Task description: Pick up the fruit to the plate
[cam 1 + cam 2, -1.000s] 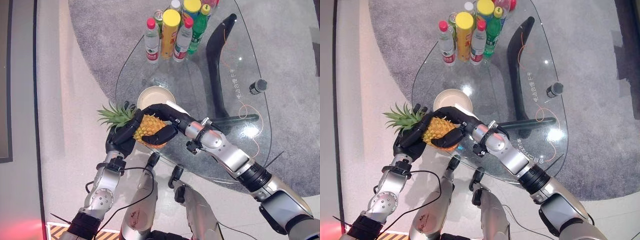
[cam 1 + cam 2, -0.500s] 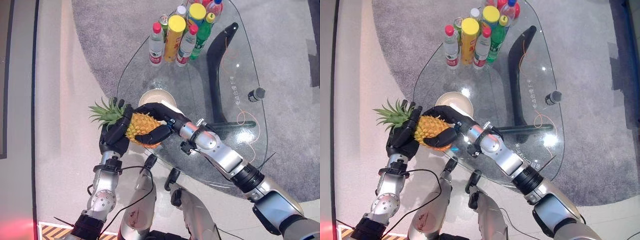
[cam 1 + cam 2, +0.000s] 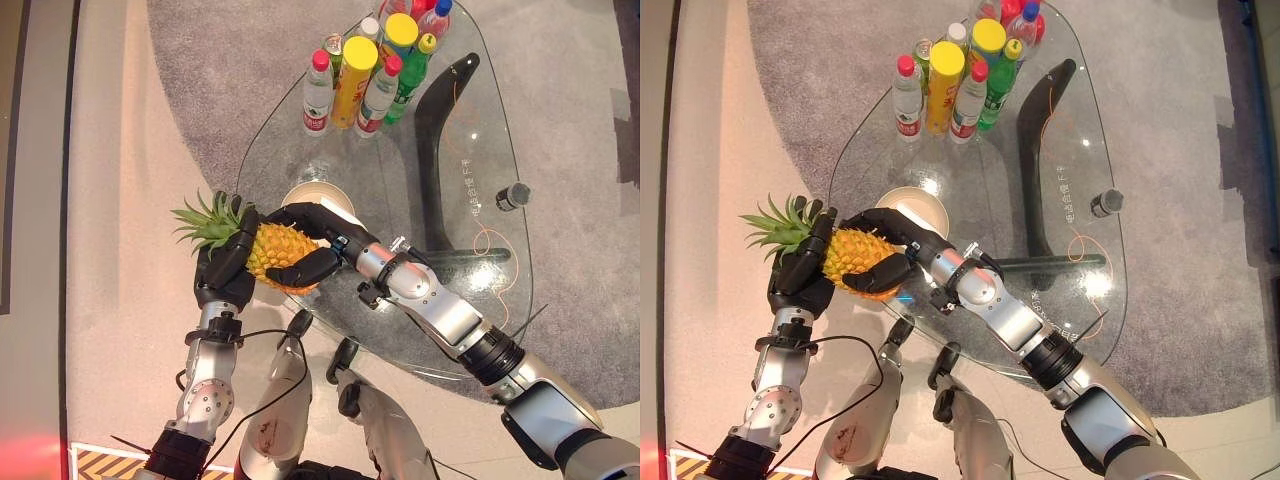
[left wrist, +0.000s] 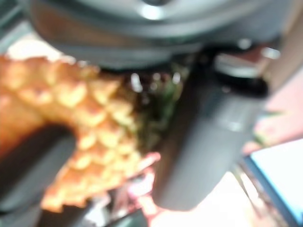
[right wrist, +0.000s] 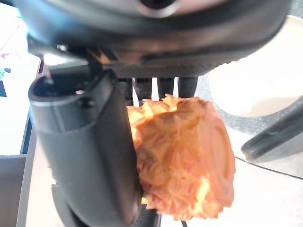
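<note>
While only the right hand (image 3: 305, 245) clasps the pineapple (image 3: 275, 255) off the desk (image 3: 440, 150) edge beside the plate (image 3: 312, 194), carry it level, releasing only once it rests there.

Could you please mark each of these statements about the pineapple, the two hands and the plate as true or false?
1. Both hands hold the pineapple. False: only the right hand holds it; the left hand is still open round it.
2. The pineapple lies on the plate. False: it is held at the table's near edge, short of the plate.
3. The pineapple's leaves point toward the robot's left. True.
4. The bottles stand beside the plate. False: they stand at the far end of the glass table.
</note>
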You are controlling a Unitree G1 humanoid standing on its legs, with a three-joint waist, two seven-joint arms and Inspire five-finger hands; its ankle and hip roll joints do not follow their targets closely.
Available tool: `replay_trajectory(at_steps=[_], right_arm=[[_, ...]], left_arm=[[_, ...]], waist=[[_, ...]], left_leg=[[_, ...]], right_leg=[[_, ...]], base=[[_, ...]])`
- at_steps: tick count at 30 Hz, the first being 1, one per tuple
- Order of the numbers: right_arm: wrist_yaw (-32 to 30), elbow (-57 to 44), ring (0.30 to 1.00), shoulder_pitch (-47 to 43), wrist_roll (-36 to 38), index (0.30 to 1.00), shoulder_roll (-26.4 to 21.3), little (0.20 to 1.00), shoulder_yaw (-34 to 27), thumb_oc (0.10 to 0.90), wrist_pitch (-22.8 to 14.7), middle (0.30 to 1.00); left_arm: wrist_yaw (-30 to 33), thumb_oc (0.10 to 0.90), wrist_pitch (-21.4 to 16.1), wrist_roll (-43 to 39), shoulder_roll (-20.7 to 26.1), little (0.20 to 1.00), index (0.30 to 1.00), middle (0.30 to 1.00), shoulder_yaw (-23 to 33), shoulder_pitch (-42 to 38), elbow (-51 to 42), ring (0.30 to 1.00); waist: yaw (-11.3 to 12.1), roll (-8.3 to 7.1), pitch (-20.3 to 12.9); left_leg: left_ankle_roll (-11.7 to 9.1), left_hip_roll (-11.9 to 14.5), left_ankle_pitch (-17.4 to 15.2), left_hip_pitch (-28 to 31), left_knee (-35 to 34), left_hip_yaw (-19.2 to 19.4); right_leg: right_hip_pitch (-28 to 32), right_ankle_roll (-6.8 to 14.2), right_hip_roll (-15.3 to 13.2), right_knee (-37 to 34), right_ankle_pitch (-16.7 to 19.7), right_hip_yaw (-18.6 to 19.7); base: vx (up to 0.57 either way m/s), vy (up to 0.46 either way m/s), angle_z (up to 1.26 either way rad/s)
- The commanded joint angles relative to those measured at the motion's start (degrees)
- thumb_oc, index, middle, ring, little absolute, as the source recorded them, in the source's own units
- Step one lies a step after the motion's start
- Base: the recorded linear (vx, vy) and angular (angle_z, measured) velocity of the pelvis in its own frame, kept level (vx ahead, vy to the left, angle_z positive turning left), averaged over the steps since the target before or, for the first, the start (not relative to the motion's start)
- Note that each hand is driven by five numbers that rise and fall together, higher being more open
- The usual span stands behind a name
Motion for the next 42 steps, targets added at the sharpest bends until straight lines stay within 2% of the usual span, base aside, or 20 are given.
replay_trajectory(at_steps=[1,29,35,37,39,42], right_arm=[[4.8,-10.3,0.3,-0.9,2.6,0.3,9.8,0.2,7.4,0.1,-6.9,0.3],[3.5,-10.0,0.3,0.2,2.7,0.3,11.4,0.2,7.0,0.1,-7.4,0.3],[-0.6,-10.9,0.3,1.4,0.7,0.3,10.5,0.2,6.0,0.1,-6.9,0.3],[-3.9,-10.9,0.3,2.2,-0.3,0.3,9.8,0.2,5.1,0.1,-7.1,0.3],[-6.9,-11.0,0.9,3.1,-2.0,0.9,8.4,0.9,3.4,0.8,-7.7,0.9],[-8.7,-12.2,0.9,4.6,-2.5,0.9,7.0,0.9,1.7,0.8,-8.6,0.9]], left_arm=[[-10.1,0.1,-4.6,1.3,-1.2,0.2,0.3,0.3,2.5,-7.4,-12.2,0.3],[-12.0,0.1,-6.4,-1.8,-0.7,0.2,0.3,0.3,4.8,-7.0,-12.4,0.3],[-12.1,0.1,-7.0,-1.5,-0.5,0.2,0.3,0.3,5.1,-6.6,-12.8,0.3],[-12.3,0.1,-7.3,-1.4,-0.3,0.2,0.3,0.3,5.3,-6.4,-12.8,0.3],[-12.1,0.1,-7.8,-1.2,-0.1,0.2,0.3,0.3,5.7,-6.3,-12.7,0.3],[-11.6,0.1,-8.6,-1.1,0.3,0.2,0.3,0.3,6.0,-6.2,-12.9,0.3]], waist=[[0.0,-3.25,-1.1],[1.2,-4.67,-1.1],[1.1,-4.92,-1.1],[0.9,-5.1,-1.1],[0.4,-5.35,-1.1],[-0.3,-5.54,-1.1]], left_leg=[[4.7,-4.7,-6.8,1.5,2.3,-2.1],[4.5,-3.8,-7.3,3.8,0.9,-0.8],[4.5,-3.5,-7.1,4.1,0.2,-0.6],[4.5,-3.4,-7.1,4.3,0.0,-0.5],[4.5,-3.1,-7.1,4.5,-0.4,-0.3],[4.6,-3.0,-7.0,4.6,-0.7,0.0]], right_leg=[[3.5,2.5,0.2,-3.1,4.7,1.3],[6.4,3.5,-0.1,-4.7,5.2,-0.4],[6.8,3.6,0.0,-5.2,5.3,-0.4],[6.9,3.7,0.1,-5.3,5.4,-0.4],[6.8,3.8,0.2,-5.4,5.4,-0.2],[6.7,3.9,0.3,-5.5,5.5,0.2]], base=[[0.0,0.0,0.0],[0.0,0.0,0.0],[0.0,0.0,0.0],[0.0,0.0,0.0],[-0.02,0.006,0.0],[-0.03,0.018,-0.03]])
